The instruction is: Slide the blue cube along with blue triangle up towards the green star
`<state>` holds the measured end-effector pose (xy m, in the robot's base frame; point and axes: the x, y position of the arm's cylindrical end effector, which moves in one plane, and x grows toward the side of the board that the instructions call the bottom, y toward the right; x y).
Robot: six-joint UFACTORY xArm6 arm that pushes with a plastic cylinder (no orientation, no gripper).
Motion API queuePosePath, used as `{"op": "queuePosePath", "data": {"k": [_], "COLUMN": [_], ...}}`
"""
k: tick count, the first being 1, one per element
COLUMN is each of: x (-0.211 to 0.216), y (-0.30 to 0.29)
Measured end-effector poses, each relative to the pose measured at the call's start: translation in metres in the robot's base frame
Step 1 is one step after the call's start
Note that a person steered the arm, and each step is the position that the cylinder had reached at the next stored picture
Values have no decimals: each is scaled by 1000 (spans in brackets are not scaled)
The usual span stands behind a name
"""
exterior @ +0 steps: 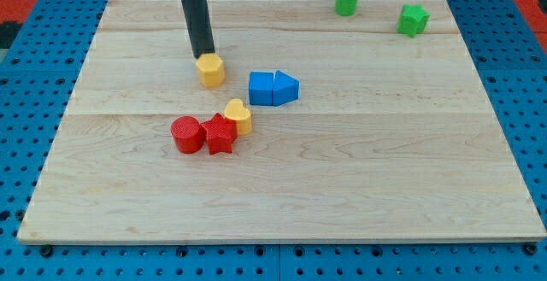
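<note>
The blue cube [261, 88] sits near the board's middle, touching the blue triangle [286, 88] on its right. The green star [413, 20] lies at the view's top right. My tip [205, 55] is at the top edge of a yellow hexagonal block [211, 70], touching or nearly touching it. It stands to the left of the blue cube and a little above it, about a block's width away.
A green cylinder [346, 0] stands left of the star near the top edge. A yellow heart [239, 116], a red star [220, 134] and a red cylinder [185, 134] cluster below the blue pair. All rest on the wooden board [359, 170].
</note>
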<state>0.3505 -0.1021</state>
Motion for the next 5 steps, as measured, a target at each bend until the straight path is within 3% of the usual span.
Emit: {"op": "queuePosePath", "data": {"k": [3, 5], "x": [73, 50], "y": [10, 103]}}
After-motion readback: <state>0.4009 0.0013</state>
